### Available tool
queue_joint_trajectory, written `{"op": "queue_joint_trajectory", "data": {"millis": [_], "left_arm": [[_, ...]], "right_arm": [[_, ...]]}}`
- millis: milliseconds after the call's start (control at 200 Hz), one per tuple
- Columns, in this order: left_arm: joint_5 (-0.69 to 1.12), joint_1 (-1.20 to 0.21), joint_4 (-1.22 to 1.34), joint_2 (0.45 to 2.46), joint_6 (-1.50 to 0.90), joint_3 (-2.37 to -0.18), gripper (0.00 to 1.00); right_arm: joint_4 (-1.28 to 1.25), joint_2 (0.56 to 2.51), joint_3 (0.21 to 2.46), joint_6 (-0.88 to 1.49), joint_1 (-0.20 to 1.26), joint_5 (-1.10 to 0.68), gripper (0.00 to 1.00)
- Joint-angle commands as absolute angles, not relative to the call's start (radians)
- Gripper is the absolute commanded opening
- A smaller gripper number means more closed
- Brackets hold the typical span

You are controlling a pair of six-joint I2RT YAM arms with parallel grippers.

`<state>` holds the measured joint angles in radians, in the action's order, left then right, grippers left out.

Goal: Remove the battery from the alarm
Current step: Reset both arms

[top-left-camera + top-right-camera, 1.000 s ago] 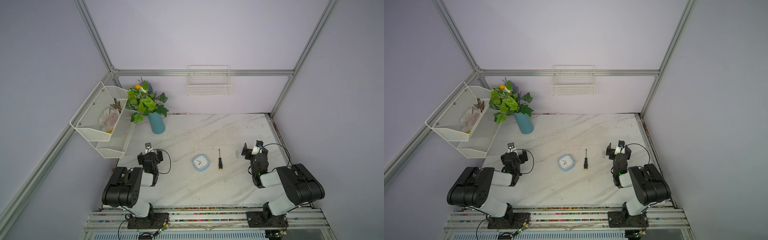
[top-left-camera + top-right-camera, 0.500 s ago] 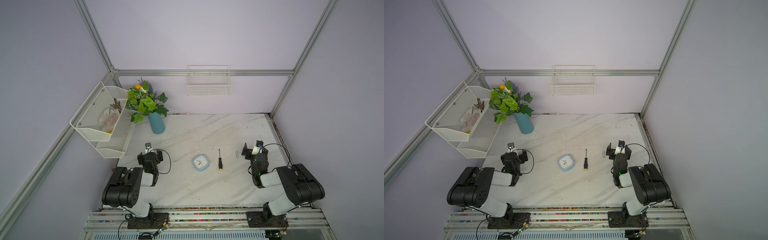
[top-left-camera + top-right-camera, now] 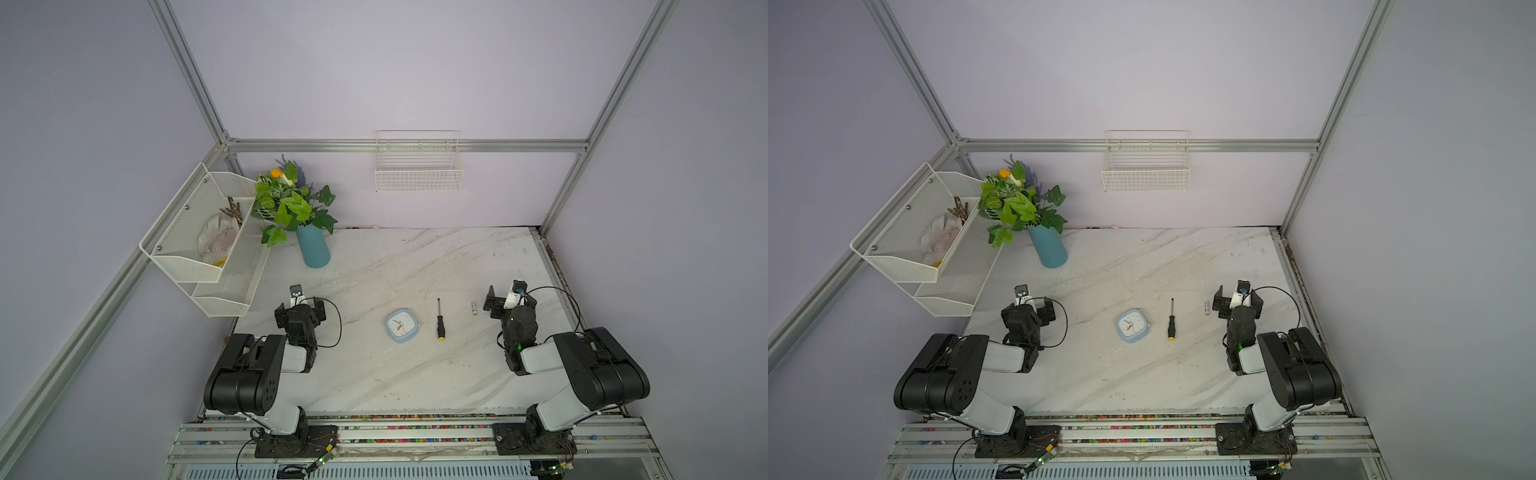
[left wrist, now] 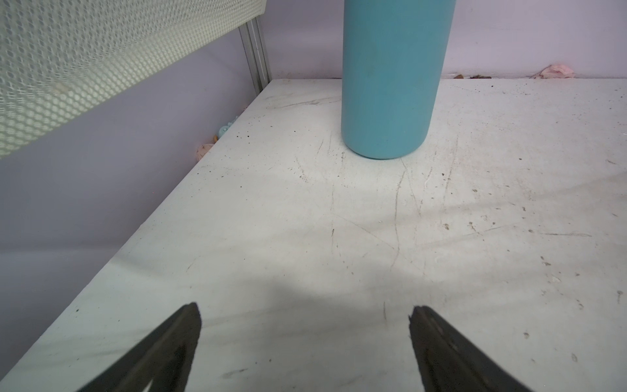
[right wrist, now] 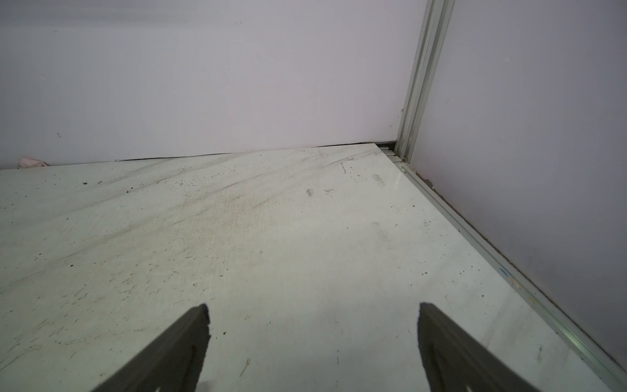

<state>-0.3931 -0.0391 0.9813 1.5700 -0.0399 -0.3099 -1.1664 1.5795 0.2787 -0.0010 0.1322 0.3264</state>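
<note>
1. Grippers: left gripper (image 4: 305, 315) and right gripper (image 5: 314, 312) both stand spread wide, with nothing between the jaws. The right wrist view shows only bare table (image 5: 271, 237) ahead; the left shows the vase too.
2. Left gripper sits low over the table and faces the vase (image 4: 390, 85). It is well apart from the task things.
3. Right gripper: the battery (image 3: 474, 308) lies flat on the table just beside it, toward the middle, untouched.
4. Further in, the screwdriver (image 3: 439, 322) lies between battery and alarm (image 3: 401, 326), apart from both. The alarm lies face up near mid-table, its back hidden.
5. Step, as judged: the battery is loose on the table, outside the alarm, and both arms are folded close to their bases. Removal looks complete. I cannot tell whether the compartment is empty.
6. Next move, as judged: probably none. A check would call for one gripper to pinch the alarm across its flat sides and turn it over. That grip risks slipping on the smooth case.
</note>
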Motion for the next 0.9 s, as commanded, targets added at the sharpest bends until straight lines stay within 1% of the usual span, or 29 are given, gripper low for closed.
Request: {"op": "queue_joint_trajectory", "data": {"millis": [0, 895], "left_arm": [[-0.381, -0.034, 1.005, 1.583, -0.028, -0.360, 1.00], [-0.333, -0.017, 0.969, 1.566, -0.035, -0.363, 1.00]], "right_arm": [[-1.161, 1.572, 0.298, 0.013, 0.124, 0.316, 0.99], [-1.163, 1.572, 0.295, 0.013, 0.124, 0.318, 1.00]]}}
